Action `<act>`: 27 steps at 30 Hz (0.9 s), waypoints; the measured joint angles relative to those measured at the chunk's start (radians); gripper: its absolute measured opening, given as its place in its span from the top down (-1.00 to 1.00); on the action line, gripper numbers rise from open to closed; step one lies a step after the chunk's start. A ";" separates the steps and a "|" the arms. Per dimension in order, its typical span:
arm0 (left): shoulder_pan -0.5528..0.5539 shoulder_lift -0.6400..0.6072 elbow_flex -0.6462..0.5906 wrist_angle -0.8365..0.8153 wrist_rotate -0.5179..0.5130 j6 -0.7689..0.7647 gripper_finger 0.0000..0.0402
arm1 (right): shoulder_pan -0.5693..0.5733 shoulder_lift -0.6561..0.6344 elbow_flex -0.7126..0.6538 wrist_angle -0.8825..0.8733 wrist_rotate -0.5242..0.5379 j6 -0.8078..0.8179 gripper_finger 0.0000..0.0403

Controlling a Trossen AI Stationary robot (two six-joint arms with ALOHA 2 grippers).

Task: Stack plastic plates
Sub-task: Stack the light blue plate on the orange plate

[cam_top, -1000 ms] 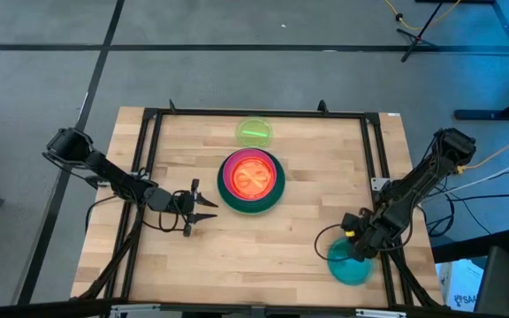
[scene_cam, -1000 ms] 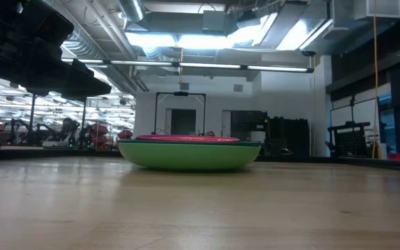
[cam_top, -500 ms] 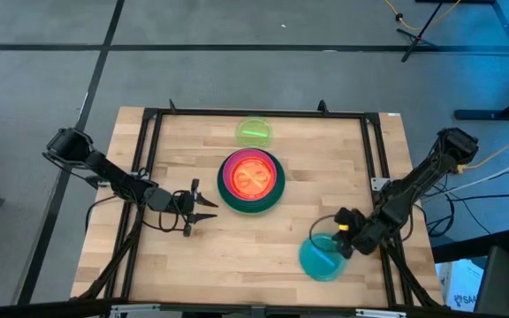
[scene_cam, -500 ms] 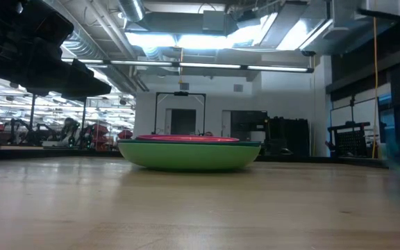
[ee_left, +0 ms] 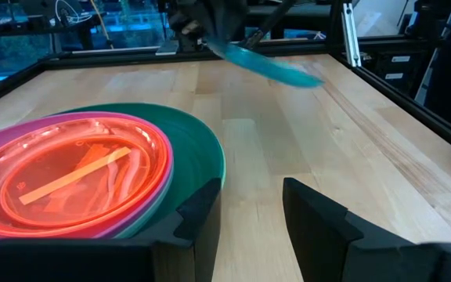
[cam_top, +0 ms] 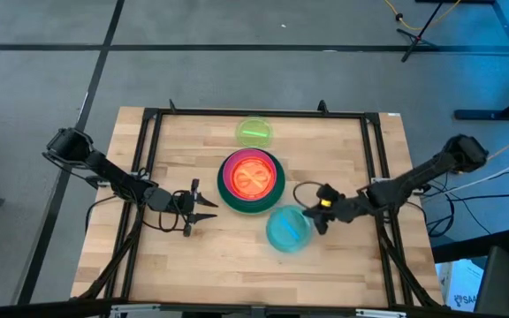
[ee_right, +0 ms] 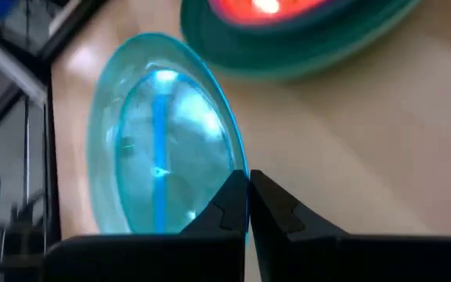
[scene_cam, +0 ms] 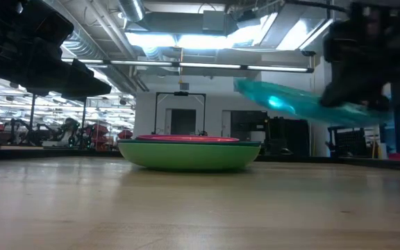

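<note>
At the middle of the table (cam_top: 237, 256) a stack of plates (cam_top: 251, 182) is seen: a light green plate (scene_cam: 189, 155) at the base in the low view, a dark green plate (ee_left: 198, 149) above it, then a magenta plate (ee_left: 156, 182), and nested on top a translucent orange plate (ee_left: 69, 188) glowing red-orange. Beyond the stack, toward the table's far edge, a small lime plate (cam_top: 254, 132) is left lying alone, apart from the others. Now to the right gripper (cam_top: 315, 215): its fingers (ee_right: 288, 215) are closed narrowly on the rim of a teal plate (cam_top: 287, 230), pinched thin between them in the right wrist view. The teal plate is held clear of the wood, tilted, as shown in the low view, and it juts out from the fingertips toward the stack, whose rim is just beside the plate's far edge in the high view. On the stack's other side, the left gripper (cam_top: 203, 208) is parked well above the table, its fingers (ee_left: 319, 223) spread moderately with nothing between them, and the stack's rim is found close ahead of the tips.
</note>
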 joint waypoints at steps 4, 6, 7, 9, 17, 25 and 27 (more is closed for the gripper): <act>0.000 0.000 0.000 0.000 0.000 0.000 0.35 | -0.077 0.003 0.000 0.049 0.043 -0.033 0.98; 0.000 0.000 0.000 0.000 0.000 0.000 0.35 | -0.115 0.010 0.000 0.082 0.063 -0.057 0.98; 0.000 0.000 0.000 0.000 0.000 0.000 0.35 | -0.135 0.016 0.000 0.103 0.074 -0.073 0.98; 0.000 0.000 0.000 0.000 0.000 0.000 0.35 | -0.176 0.030 0.000 0.155 0.086 -0.112 0.97; 0.000 0.000 0.000 0.000 0.001 0.000 0.35 | -0.335 0.170 0.002 0.438 0.085 -0.217 0.97; 0.000 0.000 0.000 0.000 0.002 0.000 0.35 | -0.436 0.331 0.039 0.599 0.077 -0.269 0.97; 0.000 0.000 0.000 0.000 0.002 0.000 0.35 | -0.449 0.373 0.062 0.599 0.078 -0.264 0.97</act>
